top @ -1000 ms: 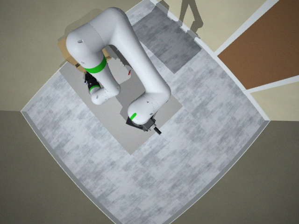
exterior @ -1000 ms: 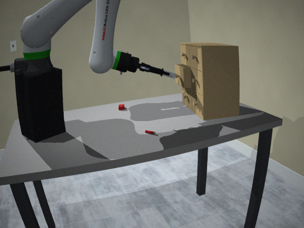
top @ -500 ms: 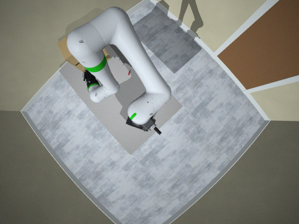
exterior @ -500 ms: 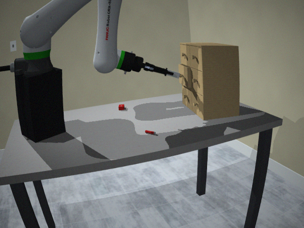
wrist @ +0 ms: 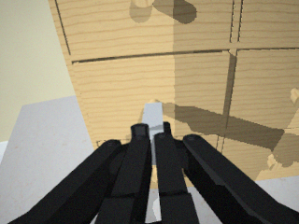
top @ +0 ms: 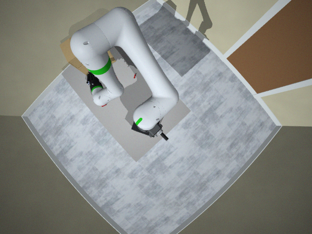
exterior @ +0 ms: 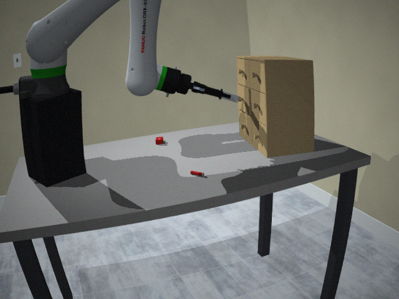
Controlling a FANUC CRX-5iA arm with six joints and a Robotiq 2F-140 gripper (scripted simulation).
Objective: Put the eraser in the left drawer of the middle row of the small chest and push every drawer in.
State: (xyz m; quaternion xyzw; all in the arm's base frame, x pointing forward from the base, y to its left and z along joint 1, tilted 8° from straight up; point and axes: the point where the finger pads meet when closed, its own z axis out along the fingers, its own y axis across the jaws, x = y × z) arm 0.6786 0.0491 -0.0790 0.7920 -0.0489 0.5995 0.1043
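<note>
On the front of the chest (top: 66, 51) (exterior: 289, 106) (wrist: 266, 23), the left middle drawer (exterior: 243, 92) (wrist: 126, 84) looks almost all the way in. I cannot tell where the eraser is; it may be hidden. The gripper (top: 89, 75) (exterior: 225, 94) (wrist: 154, 116) is clenched, close to that drawer, with a flat grey strip (exterior: 232, 98) (wrist: 152, 114) reaching from its tips toward the front. Out on the counter (top: 136, 151) (exterior: 112, 147) (wrist: 42, 126) are a red block (top: 104, 105) (exterior: 159, 140) and a red stick (top: 135, 75) (exterior: 196, 172), well apart.

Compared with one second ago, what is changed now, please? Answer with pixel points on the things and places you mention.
The middle row's left drawer (exterior: 244, 92) (wrist: 126, 84) slid inward, and the closed gripper (top: 89, 74) (exterior: 237, 99) (wrist: 154, 116) advanced toward the chest (top: 66, 51) (exterior: 290, 106) (wrist: 117, 33). Nothing was grasped or released. The chest and both red things (exterior: 159, 140) (exterior: 195, 172) stayed put.
</note>
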